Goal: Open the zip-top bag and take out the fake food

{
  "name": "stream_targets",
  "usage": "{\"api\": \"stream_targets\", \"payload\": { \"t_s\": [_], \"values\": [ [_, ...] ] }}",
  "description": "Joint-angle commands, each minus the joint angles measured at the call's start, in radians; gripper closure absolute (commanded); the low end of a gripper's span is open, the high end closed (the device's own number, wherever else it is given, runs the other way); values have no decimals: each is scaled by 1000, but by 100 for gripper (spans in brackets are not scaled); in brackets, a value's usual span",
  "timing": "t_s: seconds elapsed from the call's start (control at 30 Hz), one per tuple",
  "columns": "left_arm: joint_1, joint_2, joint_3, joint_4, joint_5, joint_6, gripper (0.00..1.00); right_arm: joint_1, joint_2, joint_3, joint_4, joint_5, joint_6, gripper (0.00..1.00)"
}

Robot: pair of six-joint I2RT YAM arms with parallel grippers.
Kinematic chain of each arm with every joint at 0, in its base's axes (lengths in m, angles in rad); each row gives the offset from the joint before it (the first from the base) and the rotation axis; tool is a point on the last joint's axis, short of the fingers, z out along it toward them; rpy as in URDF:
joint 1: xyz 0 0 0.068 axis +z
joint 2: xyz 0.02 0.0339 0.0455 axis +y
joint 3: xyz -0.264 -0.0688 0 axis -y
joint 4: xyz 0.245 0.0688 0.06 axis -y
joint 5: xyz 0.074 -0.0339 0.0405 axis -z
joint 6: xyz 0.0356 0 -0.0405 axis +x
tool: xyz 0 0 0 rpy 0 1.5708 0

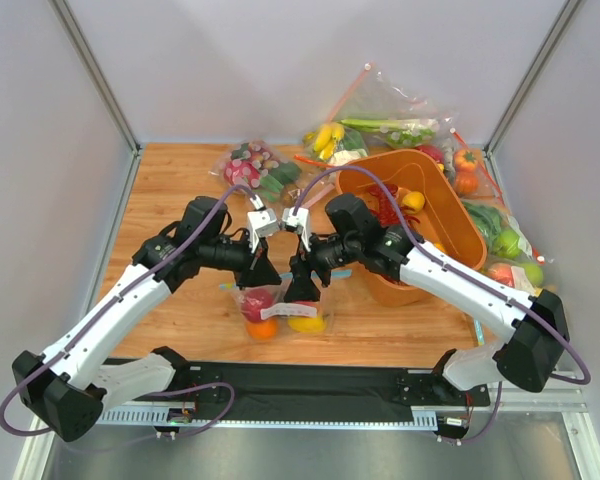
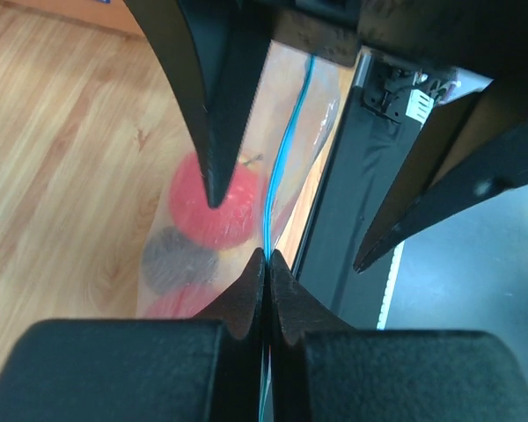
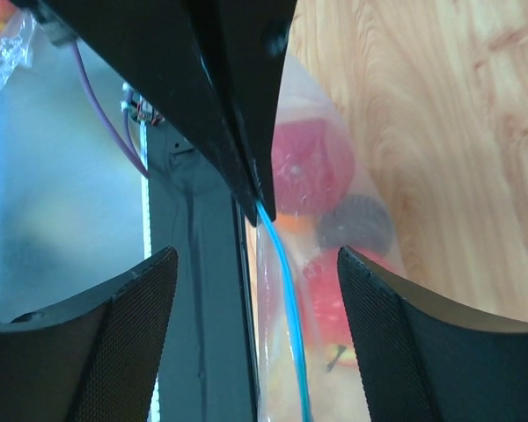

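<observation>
Teal zip strip (image 2: 286,149) of the zip-top bag (image 1: 276,312), lower centre of the top view, is pinched tight by the left pincer (image 2: 266,264), seemingly to anchor it. The right pincer (image 3: 257,257) gapes empty astride it. Fake food (image 1: 260,304) sits inside.

Zip-top bag (image 1: 278,311): clear soft plastic, low centre of the top view, on the wooden table (image 1: 180,320) near its front edge. A small white label (image 1: 288,311) crosses its middle. The teal-blue zip strip (image 2: 286,149) shows edge-on as a thin line, pinched between the closed fingers of the left gripper (image 2: 266,260). Fake food inside, glossy: red round fruit (image 1: 257,299), orange one (image 1: 262,328), yellow one (image 1: 306,322), and a dark one (image 2: 174,259) touching the red, seen through the plastic.
</observation>
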Motion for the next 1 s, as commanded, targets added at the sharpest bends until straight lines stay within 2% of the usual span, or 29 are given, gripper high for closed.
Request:
{"api": "stream_targets", "payload": {
  "t_s": [0.0, 0.07, 0.1, 0.17, 0.2, 0.27, 0.43, 0.57, 0.7, 0.8, 0.97],
  "values": [
    [-7, 2, 42, 34, 4, 22, 100, 12, -3, -25, 34, -3, 6, 27],
    [-7, -11, 30, 60, -2, 13, 100, 17, 5, -26, 28, -9, 6, 41],
    [-7, -15, 25, 69, -13, -1, 97, 17, 6, -25, 27, -9, 5, 59],
    [-9, -27, 10, 98, -39, -24, 79, 17, 5, -17, 24, -11, 2, 76],
    [-7, -47, 0, 110, -80, -53, 59, 17, 3, -16, 22, -12, 0, 90],
    [-7, -116, -44, 175, -187, -103, 53, 13, 2, -16, 24, -25, 2, 100],
    [-7, -340, -254, 436, -405, -266, 36, 4, -12, -55, 72, -58, 32, 100],
    [-7, -493, -360, 498, -569, -338, 34, -34, -53, -103, 140, -92, 92, 100],
    [-7, -612, -467, 570, -601, -404, 29, -75, -82, -140, 215, -135, 138, 100],
    [-7, -649, -503, 552, -628, -409, 27, -97, -95, -158, 253, -169, 169, 100],
    [-7, -647, -532, 627, -555, -427, 27, -106, -106, -169, 269, -187, 184, 100]
  ]
}}
